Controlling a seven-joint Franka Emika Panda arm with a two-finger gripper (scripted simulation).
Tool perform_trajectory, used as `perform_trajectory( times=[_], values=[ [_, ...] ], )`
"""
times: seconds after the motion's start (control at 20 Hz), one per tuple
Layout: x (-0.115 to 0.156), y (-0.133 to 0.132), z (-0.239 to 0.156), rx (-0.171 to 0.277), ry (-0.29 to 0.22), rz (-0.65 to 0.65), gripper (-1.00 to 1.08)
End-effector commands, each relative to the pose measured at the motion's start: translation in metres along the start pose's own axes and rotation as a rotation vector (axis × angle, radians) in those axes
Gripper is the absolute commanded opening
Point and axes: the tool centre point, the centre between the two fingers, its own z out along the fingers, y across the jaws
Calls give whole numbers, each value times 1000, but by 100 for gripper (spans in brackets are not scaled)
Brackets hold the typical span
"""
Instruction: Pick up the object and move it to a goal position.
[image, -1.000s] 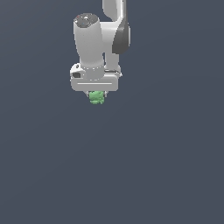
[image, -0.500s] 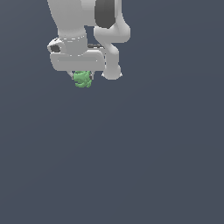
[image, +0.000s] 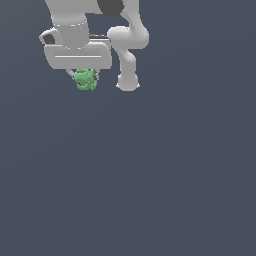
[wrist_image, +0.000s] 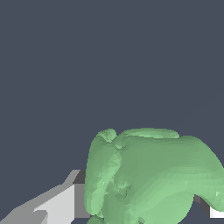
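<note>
Gripper (image: 86, 76) sits in the upper left of the exterior frame, pointing down from the white hand body; the jaws are clamped on the green blob (image: 86, 80), which hangs just below the hand body with short dark finger stubs showing at either side of it; the blob is much narrower than the hand body above it. Arm links (image: 128, 50) occupy the top of the frame, one white link curving down on the exterior view's right of the hand and ending in a rounded cap at about the blob's height, close beside it but apart from it; a dark joint patch shows at the top edge. Background is uniform dark blue-grey in both views; no surface edge or shadow can be made out, so whether the blob is off the ground cannot be told from shading alone. Wrist view: blob (wrist_image: 148, 175) fills the lower centre and lower right of the frame, lumpy, faceted, bright green; one white finger (wrist_image: 57, 205) with a dark inner face touches its side, a sliver of the other finger (wrist_image: 214, 211) shows at the lower right edge.
</note>
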Motion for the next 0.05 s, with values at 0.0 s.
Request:
perform_trajectory(
  times=[0.0],
  values=[
    [0, 2, -2, 0, -1, -1, -100]
  ],
)
